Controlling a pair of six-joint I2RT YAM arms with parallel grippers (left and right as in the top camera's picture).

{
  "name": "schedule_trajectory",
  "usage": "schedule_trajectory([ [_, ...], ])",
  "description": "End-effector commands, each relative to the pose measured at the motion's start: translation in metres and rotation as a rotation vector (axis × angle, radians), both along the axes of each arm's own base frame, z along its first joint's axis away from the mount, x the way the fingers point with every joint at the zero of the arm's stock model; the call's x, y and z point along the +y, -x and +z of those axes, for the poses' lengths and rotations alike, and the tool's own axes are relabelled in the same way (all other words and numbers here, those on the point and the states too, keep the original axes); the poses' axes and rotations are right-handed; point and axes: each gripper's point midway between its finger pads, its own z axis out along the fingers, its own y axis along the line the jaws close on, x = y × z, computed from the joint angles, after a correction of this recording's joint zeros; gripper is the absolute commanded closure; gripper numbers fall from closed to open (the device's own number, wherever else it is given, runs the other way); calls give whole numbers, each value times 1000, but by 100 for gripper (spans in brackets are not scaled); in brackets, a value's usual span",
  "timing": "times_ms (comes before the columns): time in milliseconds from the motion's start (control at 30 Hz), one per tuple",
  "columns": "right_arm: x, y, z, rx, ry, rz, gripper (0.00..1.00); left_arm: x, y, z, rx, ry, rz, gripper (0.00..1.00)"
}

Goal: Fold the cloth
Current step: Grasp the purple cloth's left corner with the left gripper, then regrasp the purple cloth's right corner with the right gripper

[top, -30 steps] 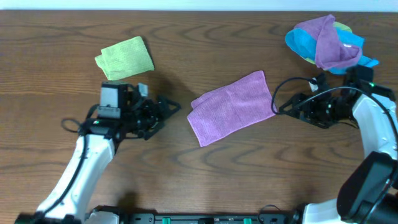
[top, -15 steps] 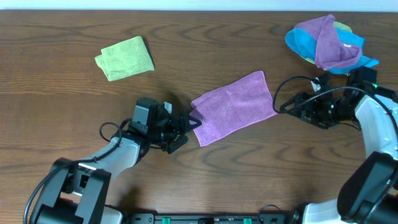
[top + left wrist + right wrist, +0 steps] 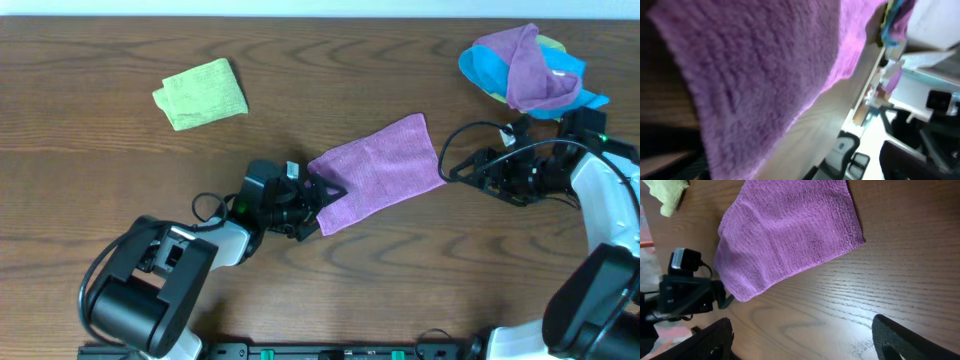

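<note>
Here's the purple cloth (image 3: 375,172), lying flat and slantwise in the middle of the wooden table (image 3: 420,290), its near-left corner low and its far-right corner high. The left gripper (image 3: 325,190) is right at that near-left corner, one dark finger lying over the cloth's edge in the overhead view. From the left wrist camera the purple pile fills about the left half of the picture, so close that the fingers barely show. The jaws have not yet closed on the fabric.

Over on the other side, the right gripper (image 3: 450,172) sits just beside the cloth's right edge, well above the wood. Its wrist view shows the two fingers spread wide at the bottom corners with bare table between them: released, holding nothing, the cloth's corner apart from them.

A folded green cloth (image 3: 201,93) rests well apart at the far left. A heap of blue and purple cloths (image 3: 525,65) sits at the far right, close to the table's back edge and just behind the right arm. There's open wood all along the near side of the purple cloth and between it and the green one.
</note>
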Motion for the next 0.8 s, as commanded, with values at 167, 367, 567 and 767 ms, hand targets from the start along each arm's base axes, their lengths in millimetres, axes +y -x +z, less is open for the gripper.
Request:
schedule_trajectory([
  [167,-1,-2,4,-33,6,7,11,4,1,-18,64,-24,45,91],
  [367,-6,-4,-14,-44,41,-10,8,-5,-13,12,-54,82,18,94],
  [567,-5,1,-55,-52,42,-77,16,-3,-12,20,-54,125,-8,94],
  [767,4,-7,-77,-79,23,-170,18,-5,-8,22,-44,144,-36,94],
])
